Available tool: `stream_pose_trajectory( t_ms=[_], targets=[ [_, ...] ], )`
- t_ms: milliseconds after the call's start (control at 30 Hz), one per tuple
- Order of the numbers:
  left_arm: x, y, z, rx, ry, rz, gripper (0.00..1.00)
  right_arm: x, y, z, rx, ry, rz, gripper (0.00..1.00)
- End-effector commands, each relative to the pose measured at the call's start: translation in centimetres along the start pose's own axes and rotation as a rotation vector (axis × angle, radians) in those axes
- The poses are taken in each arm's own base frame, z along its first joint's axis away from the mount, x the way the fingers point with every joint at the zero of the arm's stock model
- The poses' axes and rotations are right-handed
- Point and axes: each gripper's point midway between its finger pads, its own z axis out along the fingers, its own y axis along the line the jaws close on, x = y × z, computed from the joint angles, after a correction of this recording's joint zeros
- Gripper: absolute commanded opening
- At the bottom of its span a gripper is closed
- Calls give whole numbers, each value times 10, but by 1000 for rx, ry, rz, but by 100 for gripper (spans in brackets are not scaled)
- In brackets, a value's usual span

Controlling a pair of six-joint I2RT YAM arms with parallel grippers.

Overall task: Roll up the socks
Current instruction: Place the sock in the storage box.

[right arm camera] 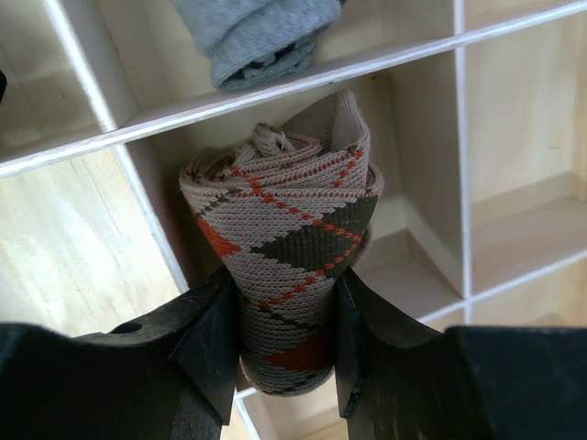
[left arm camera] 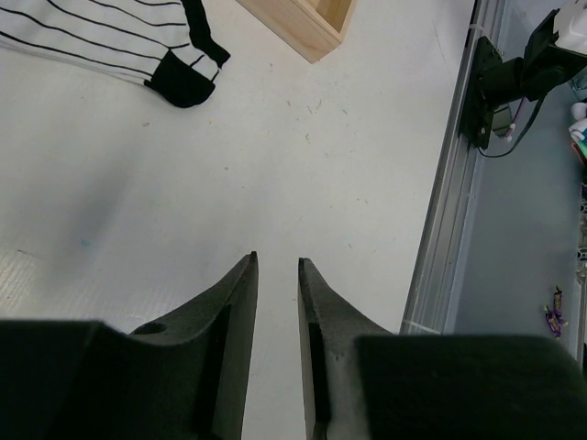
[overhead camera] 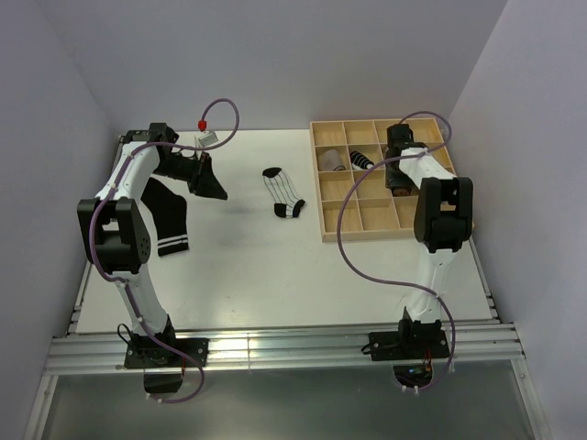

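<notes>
On the white tabletop (overhead camera: 275, 266), left of the wooden divider tray (overhead camera: 367, 235), a black sock (overhead camera: 168, 220) and a striped sock (overhead camera: 284, 192) lie flat, unrolled; my right end effector (right arm camera: 284, 316) pinches a rolled argyle sock (right arm camera: 284, 229) across its middle at a tray compartment. Soft, light knit, likely to spring open unless squeezed across its layers. My left end effector (left arm camera: 277, 261) hovers empty, fingers narrowly parted
</notes>
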Motion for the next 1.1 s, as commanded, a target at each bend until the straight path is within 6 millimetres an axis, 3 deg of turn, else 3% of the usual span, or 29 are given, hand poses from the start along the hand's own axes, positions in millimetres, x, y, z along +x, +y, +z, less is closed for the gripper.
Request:
stream_pose_trajectory(
  t_ms=[0,33,200,300,400,533,833,1067],
  targets=[
    [-15,-12,-9,-5,-21,52,29,28,46,7,-218,127,81,1],
    [-15,-12,-8,-5,-21,51,30,29,35,10,-215,138,117,2],
    [-14,-14,-6,-16,-15,42,29,40,29,16,-241,191,210,10],
    [-15,-15,-5,-33,-11,46,29,40,22,18,-255,198,260,23],
    [-15,-16,-3,-54,-4,46,30,36,22,10,-277,172,285,44],
    [-11,-15,1,-88,13,35,30,25,16,-2,-290,129,314,55],
    [-7,-11,8,-135,41,21,31,4,3,-28,-292,56,330,61],
    [0,11,17,-237,90,31,42,-9,-8,-47,-296,21,349,67]
  ],
)
